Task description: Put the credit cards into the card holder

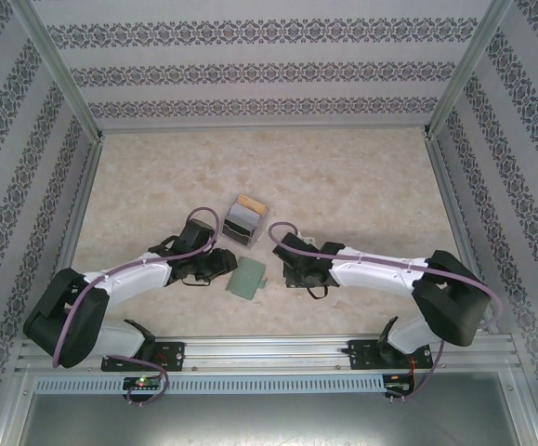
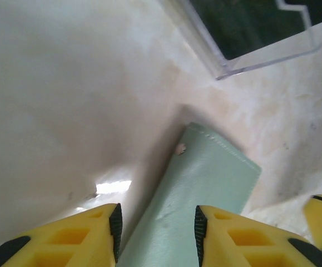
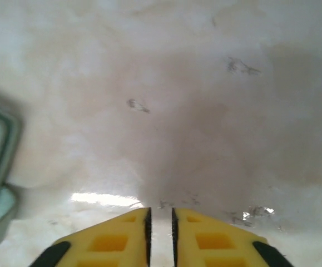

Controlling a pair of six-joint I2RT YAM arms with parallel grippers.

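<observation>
A marbled beige table (image 1: 343,177) carries everything. A clear plastic box (image 1: 243,221), tan at its far end, stands just beyond the left claw (image 2: 156,236). The sage-green card holder (image 2: 205,183) lies on the table, running between that claw's half-spread fingers (image 2: 94,236), its snap button (image 2: 180,148) ahead of them. The right claw (image 3: 161,236), narrowly parted and empty, hovers just right of the holder.

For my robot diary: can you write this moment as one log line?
left gripper open over card holder | right gripper barely open, empty | credit cards in clear box
</observation>
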